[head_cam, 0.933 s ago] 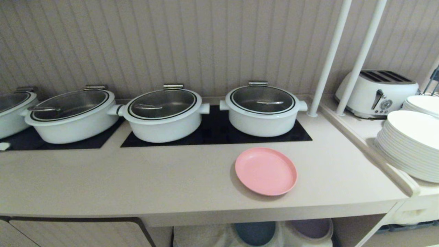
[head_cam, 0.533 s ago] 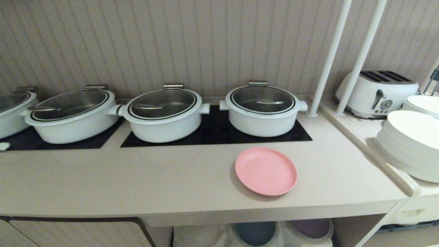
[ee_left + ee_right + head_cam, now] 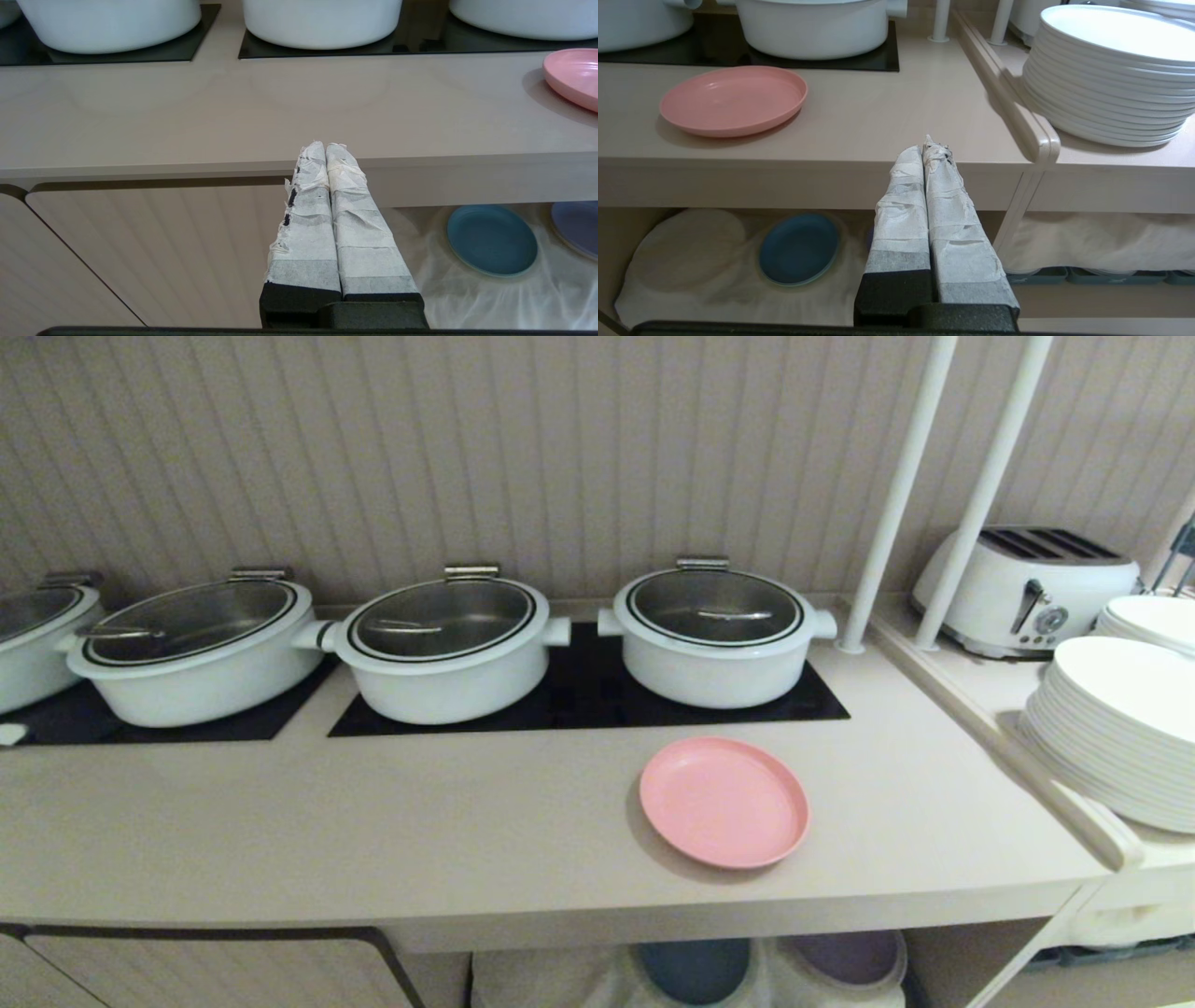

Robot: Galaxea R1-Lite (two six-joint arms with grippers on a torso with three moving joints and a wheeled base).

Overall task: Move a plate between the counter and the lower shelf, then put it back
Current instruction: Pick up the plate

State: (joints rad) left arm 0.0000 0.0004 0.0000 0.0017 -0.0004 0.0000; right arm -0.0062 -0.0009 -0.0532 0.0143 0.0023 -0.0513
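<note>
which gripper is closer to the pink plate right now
Right. The right gripper sits shut by the counter's front edge, with the pink plate just up and across from it. The left gripper, also shut, is farther along that edge; its view catches only the plate's rim.

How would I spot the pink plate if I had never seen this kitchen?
Find the long beige counter with its white pots on black hob panels. In front of the rightmost pot lies the pink plate, flat and alone; the blue plate sits on the shelf below.
</note>
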